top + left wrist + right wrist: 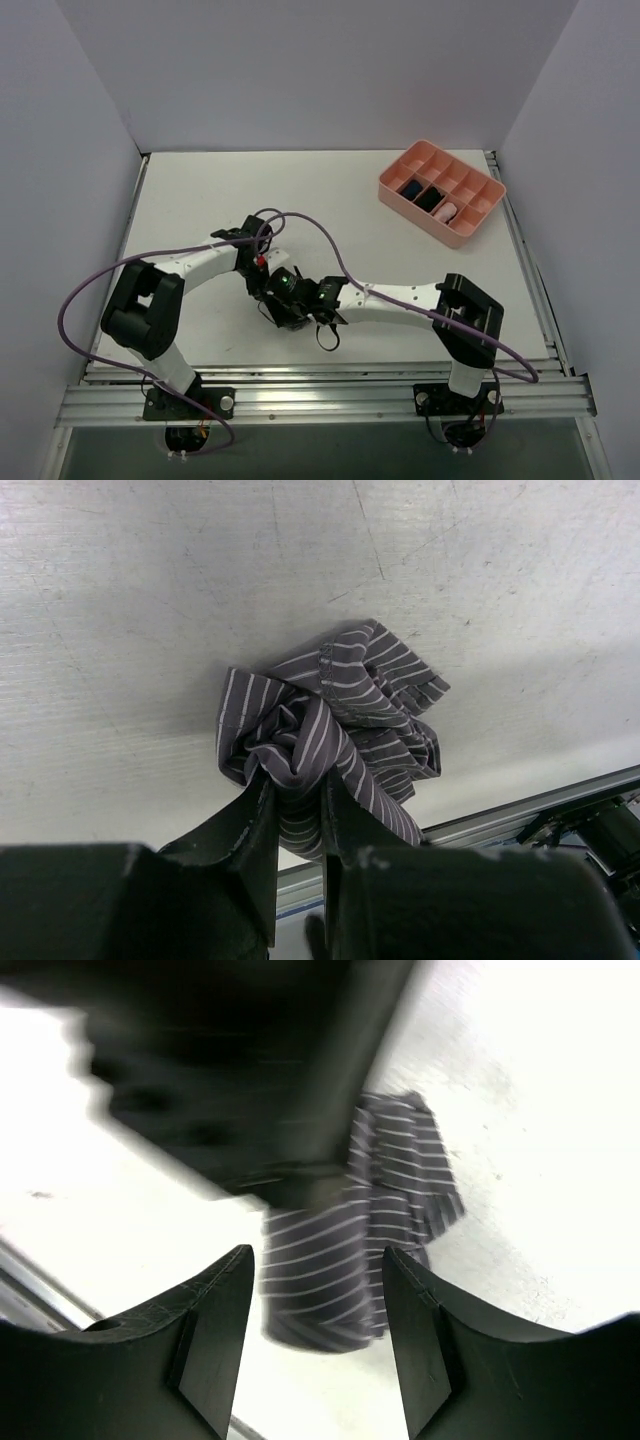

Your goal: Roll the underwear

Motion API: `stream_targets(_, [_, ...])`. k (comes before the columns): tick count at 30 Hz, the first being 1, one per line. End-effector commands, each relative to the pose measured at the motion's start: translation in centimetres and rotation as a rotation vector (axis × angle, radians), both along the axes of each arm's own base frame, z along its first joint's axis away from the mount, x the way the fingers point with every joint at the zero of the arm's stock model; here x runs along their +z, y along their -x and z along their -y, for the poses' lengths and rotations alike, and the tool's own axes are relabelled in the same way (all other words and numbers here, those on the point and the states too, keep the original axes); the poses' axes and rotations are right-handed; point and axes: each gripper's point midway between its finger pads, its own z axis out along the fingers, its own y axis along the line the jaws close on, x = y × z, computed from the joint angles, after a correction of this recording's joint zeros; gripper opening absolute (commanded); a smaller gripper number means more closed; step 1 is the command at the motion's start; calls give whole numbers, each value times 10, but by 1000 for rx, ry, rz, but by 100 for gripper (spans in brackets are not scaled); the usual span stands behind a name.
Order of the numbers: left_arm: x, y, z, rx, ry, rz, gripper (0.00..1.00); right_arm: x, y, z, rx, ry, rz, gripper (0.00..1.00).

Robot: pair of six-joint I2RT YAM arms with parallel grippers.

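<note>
Left claw point(298, 785) crowds underwear point(345, 705), pink tray point(425, 222) well apart

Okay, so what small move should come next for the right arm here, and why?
Probably ease the right gripper forward and close on the free end of the underwear. The left gripper is shut on a bunched fold, and the cloth looks crumpled rather than tightly rolled; the right jaws stand open with the striped bundle just ahead.

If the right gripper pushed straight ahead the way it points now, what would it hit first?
The underwear, bunched straight ahead of the open right gripper. The left gripper, shut on the cloth, sits partly in front of it, though blur makes depth uncertain.
</note>
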Motion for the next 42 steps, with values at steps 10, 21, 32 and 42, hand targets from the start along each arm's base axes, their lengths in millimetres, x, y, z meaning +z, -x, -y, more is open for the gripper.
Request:
stream_targets(10, [-26, 24, -15, -35, -160, -117, 12, 12, 21, -3, 156, 293, 230, 50])
stream_targets(21, [-27, 27, -14, -38, -173, -132, 12, -6, 25, 5, 172, 404, 283, 50])
stream_targets(32, [-22, 31, -18, -22, -184, -144, 12, -40, 28, 23, 92, 355, 170, 26])
stream_targets(42, [29, -4, -57, 154, -183, -14, 46, -88, 27, 61, -73, 129, -106, 2])
